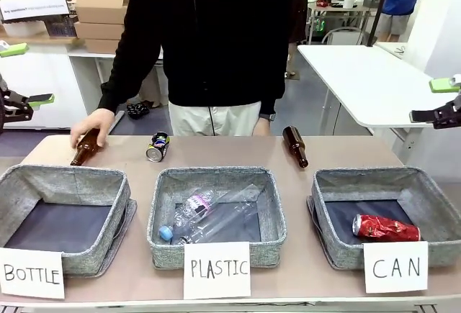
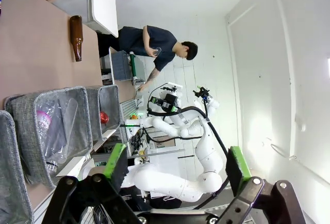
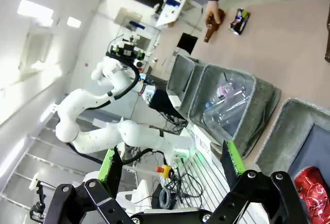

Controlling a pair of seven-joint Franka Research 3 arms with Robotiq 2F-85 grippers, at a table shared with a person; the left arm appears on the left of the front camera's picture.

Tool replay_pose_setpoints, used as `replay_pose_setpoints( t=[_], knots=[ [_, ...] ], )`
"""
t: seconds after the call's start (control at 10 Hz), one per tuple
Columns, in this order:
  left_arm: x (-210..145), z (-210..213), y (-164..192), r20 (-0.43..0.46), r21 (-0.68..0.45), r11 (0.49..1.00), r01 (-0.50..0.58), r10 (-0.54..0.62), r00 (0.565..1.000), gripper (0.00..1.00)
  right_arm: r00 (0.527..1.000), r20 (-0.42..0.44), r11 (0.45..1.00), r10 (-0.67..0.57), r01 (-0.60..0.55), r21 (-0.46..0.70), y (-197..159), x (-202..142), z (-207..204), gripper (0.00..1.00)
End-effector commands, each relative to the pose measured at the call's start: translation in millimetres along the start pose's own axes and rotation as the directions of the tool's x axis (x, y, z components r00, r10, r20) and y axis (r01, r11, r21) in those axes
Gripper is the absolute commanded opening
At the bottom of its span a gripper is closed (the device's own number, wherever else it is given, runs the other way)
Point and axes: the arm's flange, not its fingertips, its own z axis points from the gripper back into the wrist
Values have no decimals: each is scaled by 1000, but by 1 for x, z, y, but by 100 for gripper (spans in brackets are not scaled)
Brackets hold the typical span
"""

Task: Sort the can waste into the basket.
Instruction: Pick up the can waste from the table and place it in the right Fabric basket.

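As I look across from the robot's side, left gripper [image 2: 175, 157] and right gripper [image 3: 171, 159] hang out at either side of the table [image 1: 230, 158], jaws wide apart, nothing between them. Nearest me, a row of white cards; the CAN card [image 1: 395, 267] leans on the right-hand basket [image 1: 367, 178]. Red can [image 1: 385, 228], dented, lies on its side on that basket's dark base. Middle basket [image 1: 216, 178] holds a clear plastic bottle [image 1: 205, 211]. Farther out on the bare tabletop: black can [image 1: 158, 147] on its side, apart from every basket; brown bottle [image 1: 295, 146] lying off to its right; second brown bottle [image 1: 79, 155] at far left, the person's hand [image 1: 92, 126] on it
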Motion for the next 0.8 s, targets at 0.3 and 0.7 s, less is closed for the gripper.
replay_pose_setpoints(
  t=[0.3, 0.7],
  knots=[
    [-3, 0, 0, -6, -14, 1000, 16, -16, 1000, 100, 1000, -8, 1000, 17, -17, 1, 1, 0, 1, 100],
    [-3, 0, 0, -6, -14, 1000, 16, -16, 1000, 100, 1000, -8, 1000, 17, -17, 1, 1, 0, 1, 100]
  ],
)
